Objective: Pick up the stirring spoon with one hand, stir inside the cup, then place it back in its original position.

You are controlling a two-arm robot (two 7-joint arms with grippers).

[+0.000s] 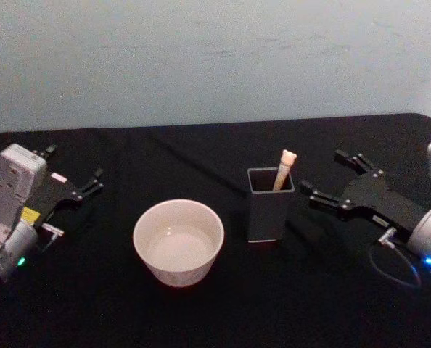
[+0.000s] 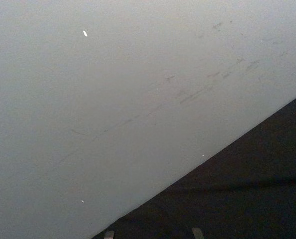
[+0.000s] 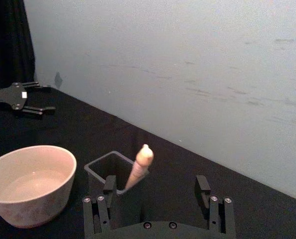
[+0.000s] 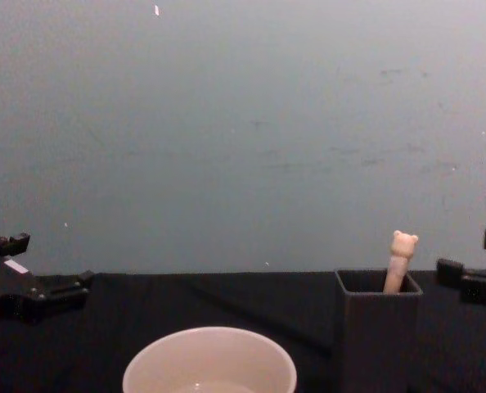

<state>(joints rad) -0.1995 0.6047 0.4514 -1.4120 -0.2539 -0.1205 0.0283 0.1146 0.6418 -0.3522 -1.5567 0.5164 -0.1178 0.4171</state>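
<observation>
Jaws of the right gripper are spread wide and hold nothing, and the gripper hovers well above the black table. Just ahead of its parted fingers, and not touching them, the stirring spoon stands in the dark square holder. Its bear-head handle pokes above the rim and leans slightly toward the jaws. Beyond the holder, farther from the jaws, sits the cream cup, which seems to hold a little clear liquid. Well beyond the cup, the left gripper rests idle at the table's opposite end, its fingers also parted and empty. Judged from this, no step is done yet. The spoon is to be grasped, lifted out, stirred in the cup, then returned to the holder.
</observation>
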